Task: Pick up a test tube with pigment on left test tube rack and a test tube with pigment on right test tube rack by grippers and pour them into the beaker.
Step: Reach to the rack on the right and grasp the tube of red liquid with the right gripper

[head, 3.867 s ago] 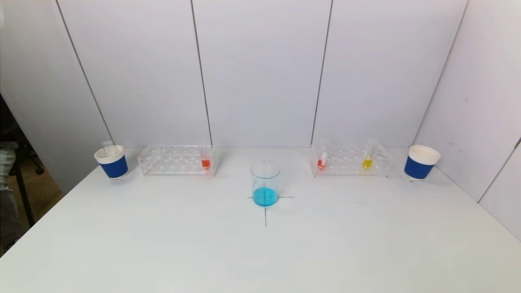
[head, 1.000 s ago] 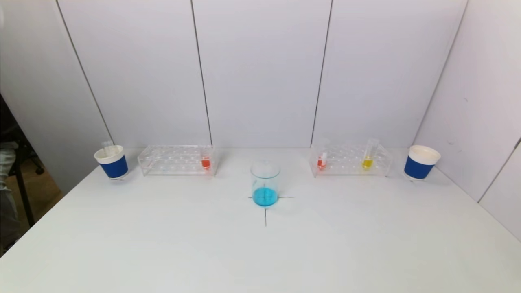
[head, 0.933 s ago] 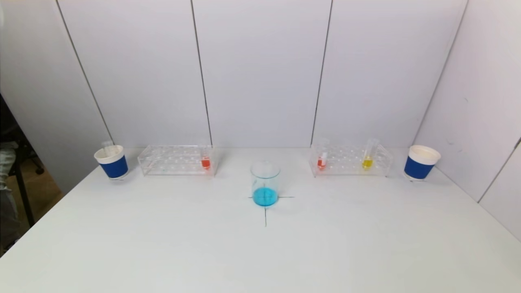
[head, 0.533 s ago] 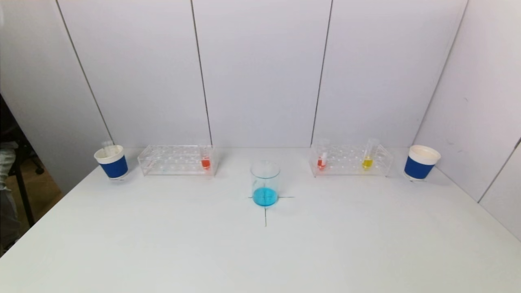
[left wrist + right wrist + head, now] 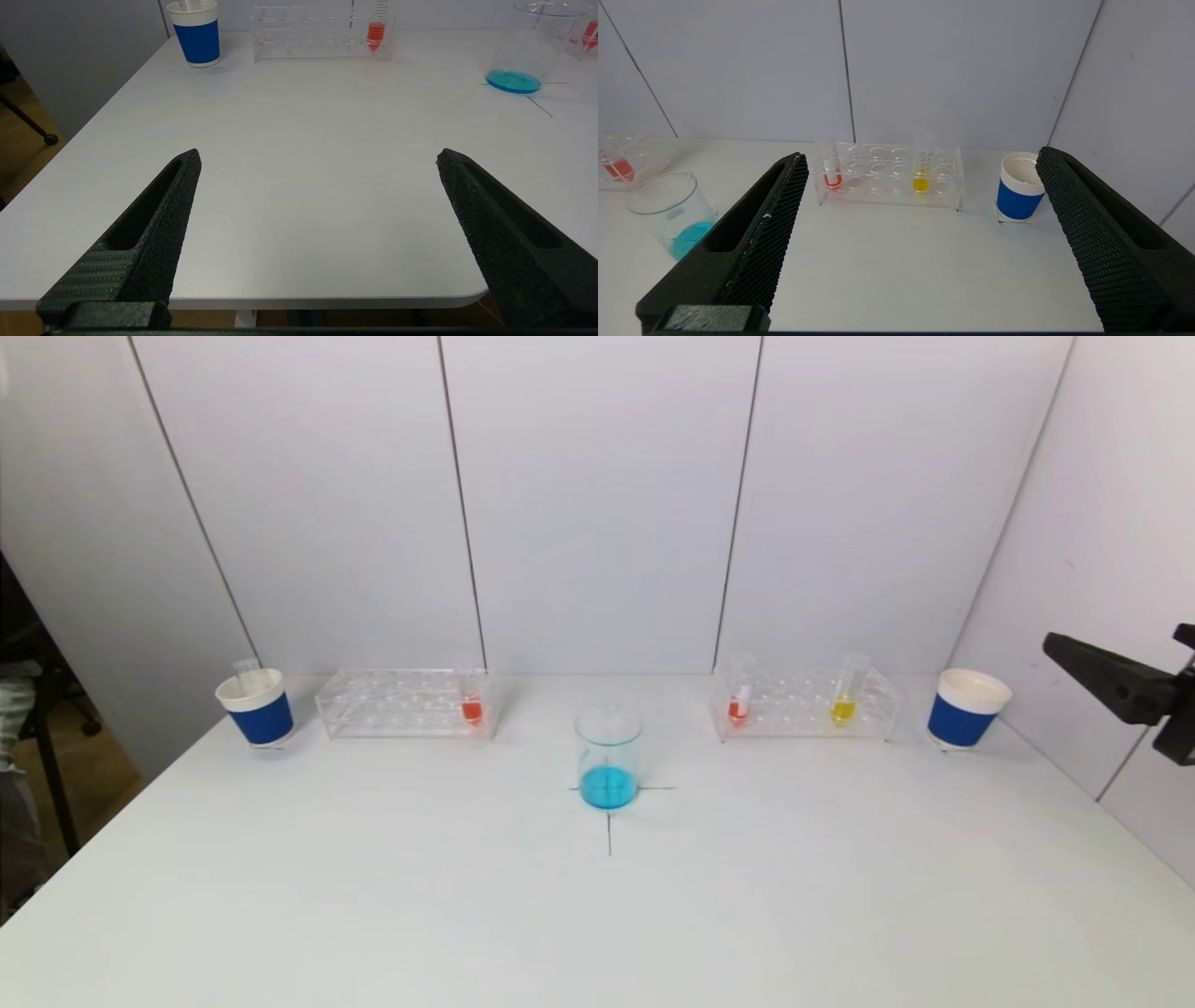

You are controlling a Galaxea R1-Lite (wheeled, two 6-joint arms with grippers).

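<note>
While racked upright, the left tube point(image 5: 472, 701) holds orange-red pigment.

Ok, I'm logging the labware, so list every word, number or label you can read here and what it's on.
No readable text anywhere.
Yellow test tube: graduation lines, no legible numbers.
Orange test tube in the left rack: graduation lines, no legible numbers.
Beaker: no legible markings.
Blue-sleeved cups: blank.
Table: only a drawn cross under the beaker.
</note>
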